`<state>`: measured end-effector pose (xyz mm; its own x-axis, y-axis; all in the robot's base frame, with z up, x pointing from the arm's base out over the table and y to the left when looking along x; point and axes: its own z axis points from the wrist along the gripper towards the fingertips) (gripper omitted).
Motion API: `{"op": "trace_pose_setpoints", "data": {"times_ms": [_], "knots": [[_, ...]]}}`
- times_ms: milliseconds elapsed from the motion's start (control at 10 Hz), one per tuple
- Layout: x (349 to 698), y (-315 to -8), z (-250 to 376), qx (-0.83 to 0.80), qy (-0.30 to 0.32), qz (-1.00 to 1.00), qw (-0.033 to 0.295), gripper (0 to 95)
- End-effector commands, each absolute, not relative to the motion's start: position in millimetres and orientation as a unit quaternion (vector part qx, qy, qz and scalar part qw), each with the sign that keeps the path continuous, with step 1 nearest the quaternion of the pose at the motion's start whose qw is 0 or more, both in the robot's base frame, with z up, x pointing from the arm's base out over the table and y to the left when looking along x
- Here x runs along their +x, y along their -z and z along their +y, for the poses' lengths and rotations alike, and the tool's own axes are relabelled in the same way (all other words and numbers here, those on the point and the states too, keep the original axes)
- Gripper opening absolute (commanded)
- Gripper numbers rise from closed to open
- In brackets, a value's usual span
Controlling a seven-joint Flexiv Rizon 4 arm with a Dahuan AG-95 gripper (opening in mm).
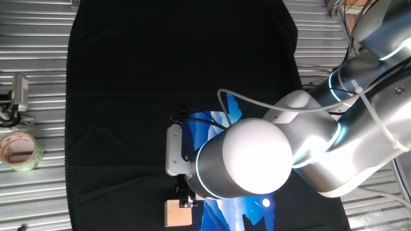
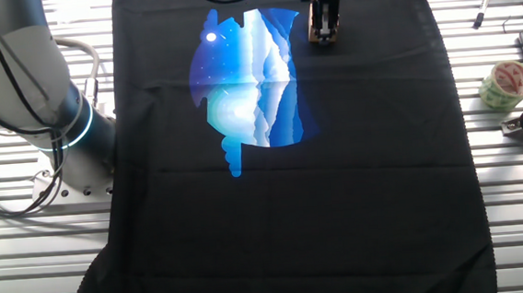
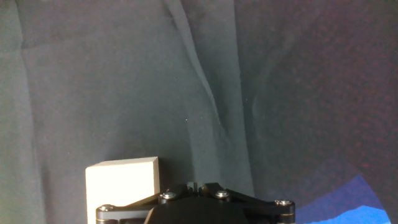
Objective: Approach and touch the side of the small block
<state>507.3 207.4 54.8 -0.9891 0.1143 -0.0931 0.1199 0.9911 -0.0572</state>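
The small block [image 1: 178, 213] is a pale tan wooden cube on the black cloth near the bottom edge of one fixed view. My gripper [image 1: 187, 198] hangs from the arm just above and to the right of it, its tip close beside the block's side; I cannot tell if they touch. In the hand view the block [image 3: 121, 180] sits at the lower left, right next to my gripper [image 3: 198, 186], whose fingers are together and hold nothing. In the other fixed view my gripper [image 2: 323, 20] stands at the far top edge with a tan sliver of block [image 2: 322, 40] at its foot.
A black cloth [image 1: 128, 96] with a blue printed picture [image 2: 248, 83] covers the table. A roll of clear tape [image 1: 19, 151] and a metal clamp [image 1: 18, 96] lie off the cloth on the slatted metal top. A pen [image 2: 484, 3] lies beyond the tape [image 2: 506, 83].
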Motion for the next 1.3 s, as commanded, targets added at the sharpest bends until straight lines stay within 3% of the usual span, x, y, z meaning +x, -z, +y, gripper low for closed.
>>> {"op": "trace_pose_setpoints", "data": {"times_ms": [100,500,1300], "knots": [[507.0,-54.9,207.6,0.044,0.024,0.998,0.047,0.0],[507.0,-54.9,207.6,0.000,0.026,0.999,0.034,0.0],[507.0,-54.9,207.6,-0.056,0.003,0.998,0.037,0.0]]}}
